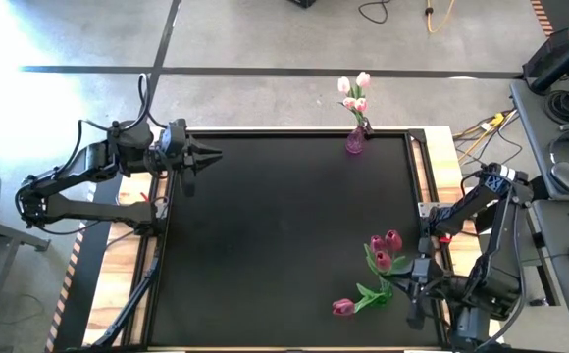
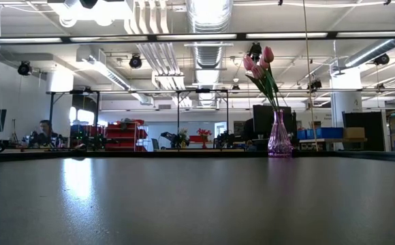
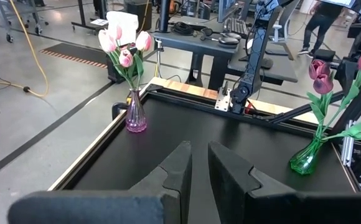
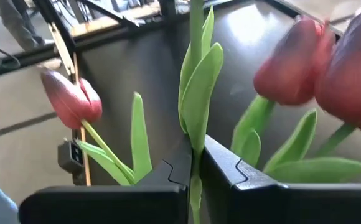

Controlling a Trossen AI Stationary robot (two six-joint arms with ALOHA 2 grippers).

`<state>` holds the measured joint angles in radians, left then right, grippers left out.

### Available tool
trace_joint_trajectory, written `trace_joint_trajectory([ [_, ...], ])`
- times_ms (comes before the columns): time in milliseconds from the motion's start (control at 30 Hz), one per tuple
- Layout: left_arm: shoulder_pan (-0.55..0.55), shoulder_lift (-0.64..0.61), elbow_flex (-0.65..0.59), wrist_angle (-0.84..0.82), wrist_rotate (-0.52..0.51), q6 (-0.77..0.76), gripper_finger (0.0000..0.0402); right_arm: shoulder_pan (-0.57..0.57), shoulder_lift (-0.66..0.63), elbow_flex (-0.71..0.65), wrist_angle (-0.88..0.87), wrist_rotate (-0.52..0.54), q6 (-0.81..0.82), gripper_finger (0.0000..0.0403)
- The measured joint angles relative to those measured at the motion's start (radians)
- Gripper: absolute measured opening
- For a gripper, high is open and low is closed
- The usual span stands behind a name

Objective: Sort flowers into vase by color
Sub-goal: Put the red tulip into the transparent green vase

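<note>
Tulips: pale pink ones stand in a purple vase at the table's far edge, toward the right side. Dark magenta ones sit in a green vase near the right arm, front right of the black table. One more magenta head lies lower down, just beside that vase (on the mat or hanging, cannot tell).

Right gripper has its fingers pinched narrow around a thin green stem, among the leaves. Left gripper waits at the table's left edge, fingers a narrow gap apart, nothing between them.

Handling, as judged: light, springy artificial stems; soft leaves that fold; heads top-heavy enough to swing. Best hold is mid-stem below the leaves, where the stem is bare. The vases look light and tippable, so a snagging leaf could drag one over.
</note>
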<state>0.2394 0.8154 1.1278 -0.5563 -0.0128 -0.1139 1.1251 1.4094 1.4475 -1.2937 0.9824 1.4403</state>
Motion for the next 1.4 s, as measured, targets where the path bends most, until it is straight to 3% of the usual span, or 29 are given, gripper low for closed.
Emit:
trace_joint_trajectory([
  [567, 0.000, 0.000, 0.000, -0.001, 0.005, 0.000, 0.0039, 0.000, 0.000, -0.090, -0.033, -0.128, 0.138, 0.0019],
  [933, 0.000, 0.000, 0.000, -0.001, 0.005, 0.023, 0.0039, 0.000, 0.000, -0.014, -0.024, -0.130, 0.137, 0.0133],
  [1133, 0.000, 0.000, 0.000, -0.001, 0.006, 0.020, 0.0039, 0.000, 0.000, 0.046, -0.037, -0.146, 0.117, 0.0168],
  [1267, 0.000, 0.002, 0.000, -0.001, 0.006, 0.010, 0.0039, 0.000, 0.000, 0.064, -0.041, -0.152, 0.104, 0.0167],
  [1400, 0.000, 0.011, 0.000, -0.001, 0.006, 0.008, 0.0039, -0.017, 0.000, 0.064, -0.063, -0.147, 0.106, 0.0131],
])
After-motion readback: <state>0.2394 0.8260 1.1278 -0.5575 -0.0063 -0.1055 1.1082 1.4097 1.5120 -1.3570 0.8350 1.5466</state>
